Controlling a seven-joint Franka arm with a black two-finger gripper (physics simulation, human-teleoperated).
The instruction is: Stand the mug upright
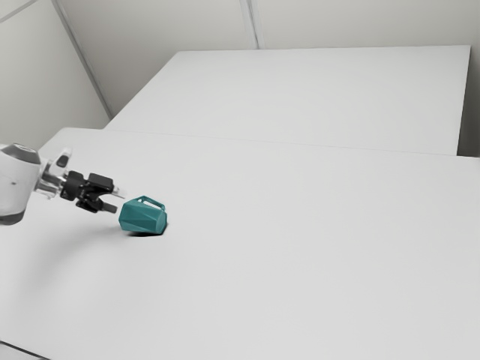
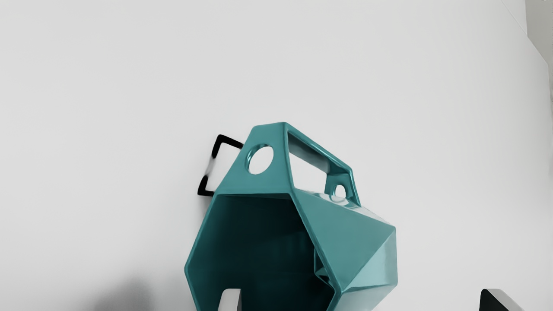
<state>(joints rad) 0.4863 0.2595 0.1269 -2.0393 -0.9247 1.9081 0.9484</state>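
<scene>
Mug [image 1: 142, 218] lies on its side; gripper [image 1: 118, 201] near, fingers [image 2: 232, 299] apart

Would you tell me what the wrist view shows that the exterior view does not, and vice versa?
Wrist view: the dark inside of the faceted teal mug, and round holes through its handle.
Exterior view: the white arm behind the black gripper, and the pale wall.
Both: the mug lying on its side on the white table, handle uppermost, and the gripper's fingers, apart.
</scene>
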